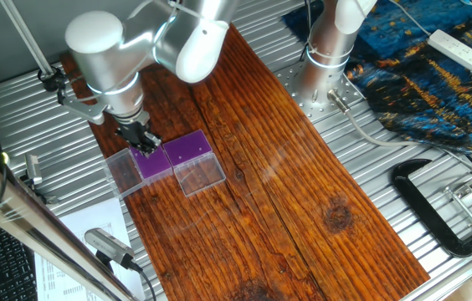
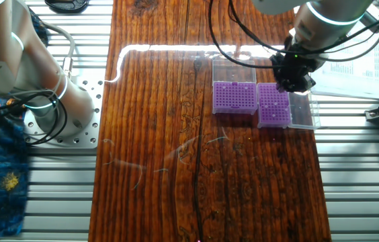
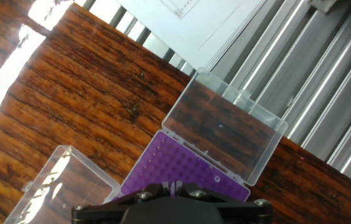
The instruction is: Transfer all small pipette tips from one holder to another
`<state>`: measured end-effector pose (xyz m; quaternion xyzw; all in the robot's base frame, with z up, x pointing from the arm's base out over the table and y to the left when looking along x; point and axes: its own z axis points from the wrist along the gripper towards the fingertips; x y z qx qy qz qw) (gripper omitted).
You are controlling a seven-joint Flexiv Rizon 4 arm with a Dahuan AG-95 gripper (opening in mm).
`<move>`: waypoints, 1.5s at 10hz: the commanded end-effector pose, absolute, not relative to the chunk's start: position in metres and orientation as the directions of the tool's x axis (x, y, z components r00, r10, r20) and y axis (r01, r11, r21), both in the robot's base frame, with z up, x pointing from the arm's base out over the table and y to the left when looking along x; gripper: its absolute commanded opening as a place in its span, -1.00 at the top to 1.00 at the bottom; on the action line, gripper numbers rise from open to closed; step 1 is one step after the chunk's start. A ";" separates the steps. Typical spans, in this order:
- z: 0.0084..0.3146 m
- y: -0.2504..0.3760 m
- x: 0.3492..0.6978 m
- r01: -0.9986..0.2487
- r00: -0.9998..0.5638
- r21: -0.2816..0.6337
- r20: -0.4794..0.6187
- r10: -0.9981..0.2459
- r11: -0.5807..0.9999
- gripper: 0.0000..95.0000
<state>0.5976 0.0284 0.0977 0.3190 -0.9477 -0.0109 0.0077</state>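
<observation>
Two holders with purple perforated tops sit side by side on the wooden board, one (image 1: 154, 165) (image 2: 274, 106) under my hand and the other (image 1: 189, 150) (image 2: 234, 97) beside it. Both clear lids are open. My gripper (image 1: 140, 144) (image 2: 290, 82) (image 3: 174, 186) hangs just above the first holder (image 3: 191, 167). Its fingers stand very close together with a thin pale sliver between them, which looks like a small pipette tip. One pale tip (image 3: 217, 180) shows as a dot on the purple top near the hinge. Other tips are too small to make out.
The open lid (image 3: 225, 127) of the near holder lies flat beyond it, and the other holder's lid (image 3: 57, 186) lies at the lower left. A second arm's base (image 1: 324, 58) stands on the metal table. Black clamps (image 1: 437, 209), paper sheets (image 2: 351, 64) and a power strip (image 1: 458, 48) lie around the board.
</observation>
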 end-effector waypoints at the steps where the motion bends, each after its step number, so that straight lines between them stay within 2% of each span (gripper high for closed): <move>1: 0.099 0.029 0.595 -0.619 -0.785 0.037 0.002 -0.620 0.784 1.00; 3: 0.100 0.026 0.583 -0.632 -0.775 0.042 0.002 -0.633 0.774 1.00; 9: 0.096 0.044 0.518 -0.593 -0.804 0.049 0.006 -0.594 0.803 1.00; 15: 0.087 0.044 0.499 -0.602 -0.797 0.068 0.012 -0.604 0.795 1.00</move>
